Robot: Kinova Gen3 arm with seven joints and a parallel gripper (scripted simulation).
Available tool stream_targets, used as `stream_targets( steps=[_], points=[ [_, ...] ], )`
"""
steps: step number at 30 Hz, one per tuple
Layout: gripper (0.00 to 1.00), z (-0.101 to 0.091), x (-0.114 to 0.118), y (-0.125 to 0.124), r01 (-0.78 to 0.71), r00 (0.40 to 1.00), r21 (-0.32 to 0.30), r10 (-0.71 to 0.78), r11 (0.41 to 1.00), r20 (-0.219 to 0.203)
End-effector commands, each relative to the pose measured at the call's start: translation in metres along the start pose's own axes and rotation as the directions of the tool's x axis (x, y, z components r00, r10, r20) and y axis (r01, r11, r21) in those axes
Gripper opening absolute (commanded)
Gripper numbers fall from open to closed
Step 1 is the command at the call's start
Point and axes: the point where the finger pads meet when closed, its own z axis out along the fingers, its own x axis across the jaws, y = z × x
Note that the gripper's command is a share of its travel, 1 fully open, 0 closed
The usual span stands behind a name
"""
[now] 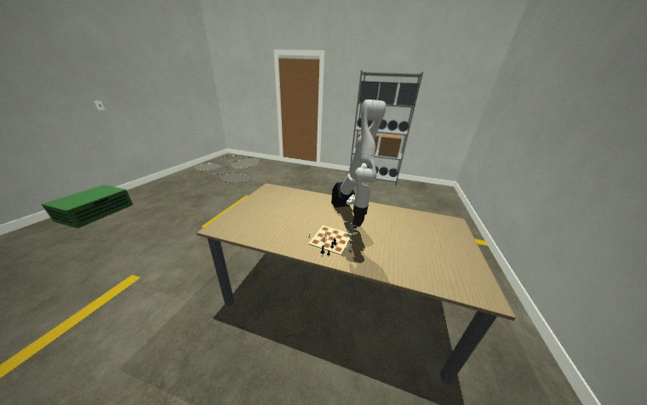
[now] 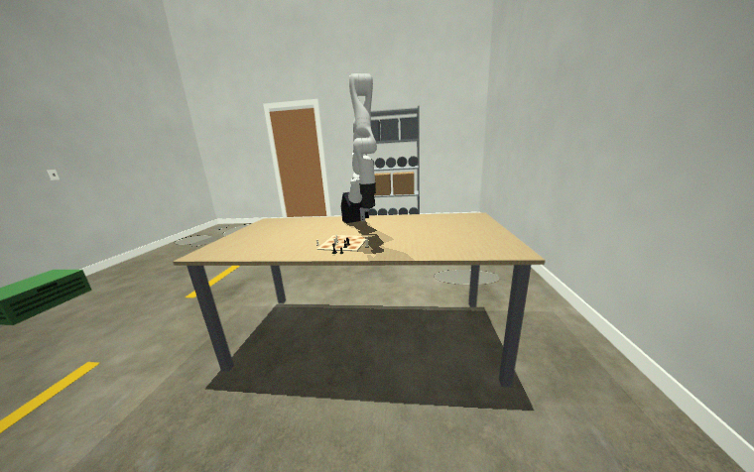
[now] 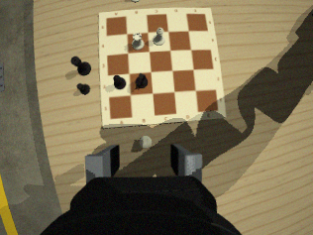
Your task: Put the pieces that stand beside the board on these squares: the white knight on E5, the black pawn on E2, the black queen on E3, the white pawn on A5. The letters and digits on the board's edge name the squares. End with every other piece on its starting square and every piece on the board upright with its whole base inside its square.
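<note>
From my seat, going left to right, I have the green box (image 1: 85, 202) (image 2: 44, 292) on the floor beyond the left edge of the counter (image 1: 420, 248) (image 2: 444, 239) (image 3: 277, 192); the first small pale piece (image 1: 309, 235) (image 2: 317, 243) (image 3: 136, 0) is beside the board, on the side facing the counter's left edge, too small for me to name; next come the tall black piece (image 1: 323, 249) (image 2: 334, 248) (image 3: 83, 67), which I take for the queen, and the shorter black pawn (image 1: 328, 253) (image 2: 341, 250) (image 3: 83, 88), both between the board and the counter's front edge; the chessboard (image 1: 316, 243) (image 2: 322, 248) (image 3: 114, 109) lies left of centre, nearer the front edge than the rear, carrying two white pieces on B4 and C4 and two black ones on A2 and B2; the other pale piece (image 1: 350, 248) (image 2: 366, 245) (image 3: 145, 142) is just beside the board, towards the counter's right edge, its type also unclear to me; my jaws (image 1: 352, 230) (image 2: 364, 214) are spread fully, with nothing between them, above the counter near that side of the board; the arm (image 1: 366, 143) (image 2: 362, 119) rises from near the rear edge, in front of the shelf rack (image 1: 415, 90) (image 2: 418, 161).
</note>
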Motion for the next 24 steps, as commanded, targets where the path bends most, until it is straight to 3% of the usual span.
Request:
stream_targets(
  steps=[1, 24],
  points=[
    [1.00, -0.0004, -0.0004, 0.0002, 0.000, 1.000, -0.001, 0.000, 1.000, 0.001],
    [1.00, -0.0010, -0.0004, -0.0004, 0.048, 0.999, -0.001, -0.048, 0.999, -0.001]
  ],
)
